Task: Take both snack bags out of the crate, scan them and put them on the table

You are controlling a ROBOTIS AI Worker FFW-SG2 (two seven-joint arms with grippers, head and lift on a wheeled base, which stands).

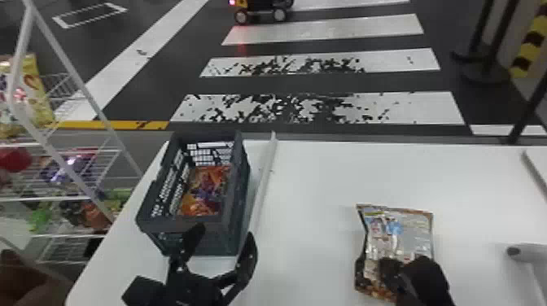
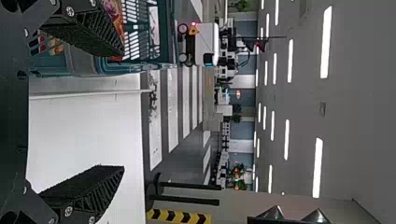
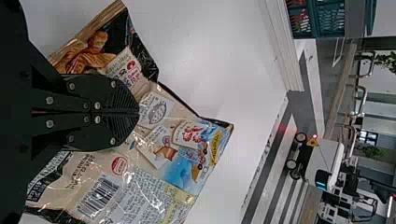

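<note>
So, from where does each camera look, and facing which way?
Head view: on the head, facing forward and down; shows crate, left gripper, right gripper.
Left wrist view: on that wrist, facing crate and floor; fingers open.
Right wrist view: on that wrist, facing snack bag and table; fingers closed.
Both wrist views share the crate.

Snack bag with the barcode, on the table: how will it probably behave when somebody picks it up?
The snack bag will probably flop at its edges, since it looks thin-skinned and creased. It may be slippery, because its surface shines. It seems unlikely to roll, as its shape is broad, not round.
</note>
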